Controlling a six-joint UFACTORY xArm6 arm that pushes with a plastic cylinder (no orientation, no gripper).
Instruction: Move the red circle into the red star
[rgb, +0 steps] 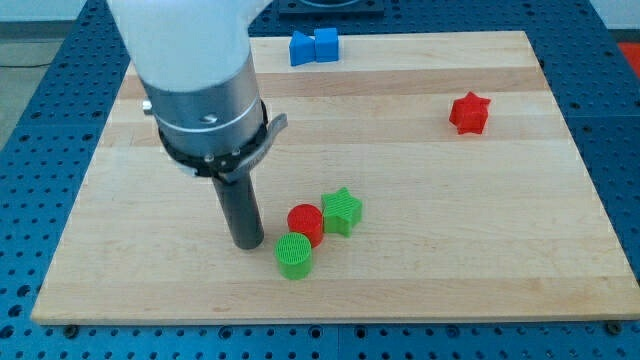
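Note:
The red circle (305, 222) sits low in the middle of the board, touching the green star (342, 211) on its right and the green circle (294, 256) below it. The red star (469, 112) lies far off at the upper right. My tip (247, 243) rests on the board just left of the red circle and the green circle, a small gap away from both. The arm's body hides the upper left of the board.
Two blue blocks (314, 46) stand together at the view's top edge of the wooden board (500, 250). A blue perforated table (620, 120) surrounds the board. The yellow blocks are hidden behind the arm.

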